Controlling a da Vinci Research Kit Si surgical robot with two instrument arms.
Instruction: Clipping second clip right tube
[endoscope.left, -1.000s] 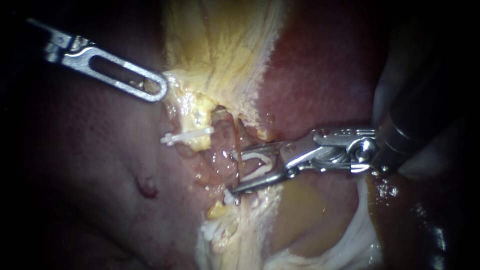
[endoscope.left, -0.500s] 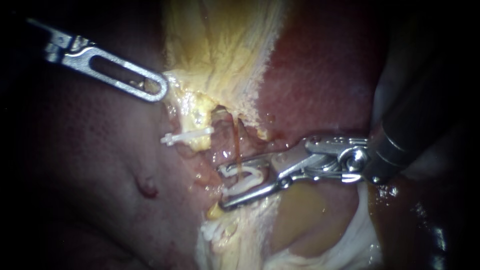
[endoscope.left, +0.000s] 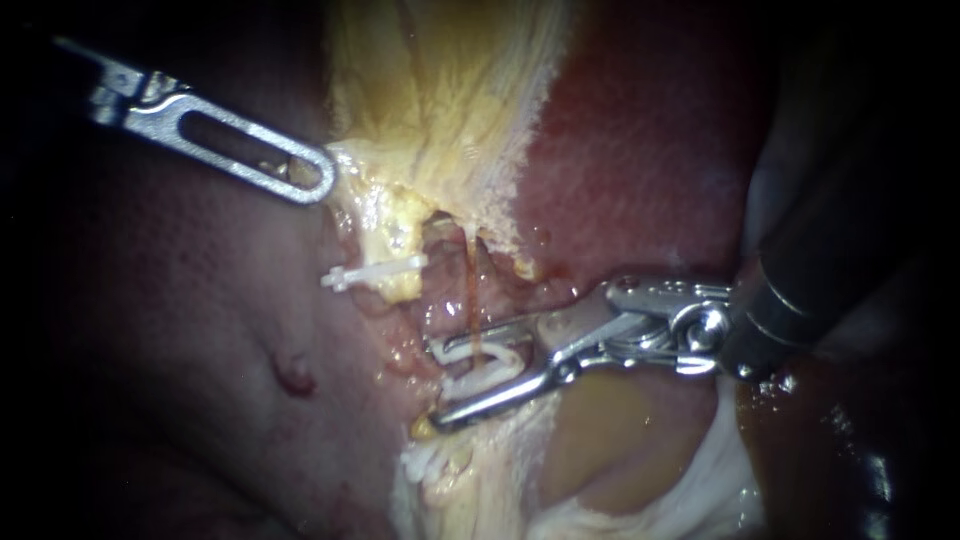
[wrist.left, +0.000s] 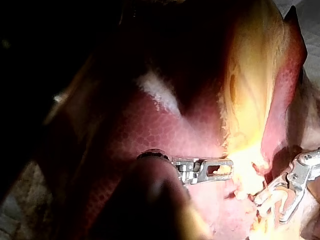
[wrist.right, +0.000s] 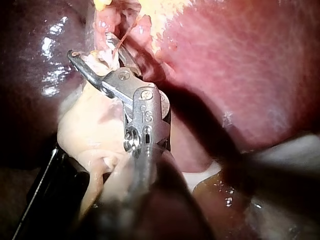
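Note:
My right instrument (endoscope.left: 440, 385) comes in from the right, its jaws standing apart with a white clip (endoscope.left: 487, 366) seated between them. The thin orange right tube (endoscope.left: 470, 290) runs down into the gap between the jaws and crosses the clip. Another white clip (endoscope.left: 375, 272) sits closed on tissue to the left. My left instrument (endoscope.left: 318, 180), with a slotted jaw, is shut on the yellow edge of the gallbladder (endoscope.left: 440, 90). The left wrist view shows that slotted jaw (wrist.left: 227, 169) on yellow tissue. In the right wrist view the jaws (wrist.right: 92, 47) straddle the tube (wrist.right: 121, 44).
Red liver (endoscope.left: 640, 150) lies right of the gallbladder, with darker liver surface (endoscope.left: 180, 330) on the left. Pale whitish tissue (endoscope.left: 700, 490) sits below the right instrument's shaft (endoscope.left: 810, 270). Yellow fatty tissue (endoscope.left: 450, 470) hangs just under the jaws.
My right instrument has slid left with its clip, so the jaws now reach past the thin tube and straddle it. The left instrument has held still.

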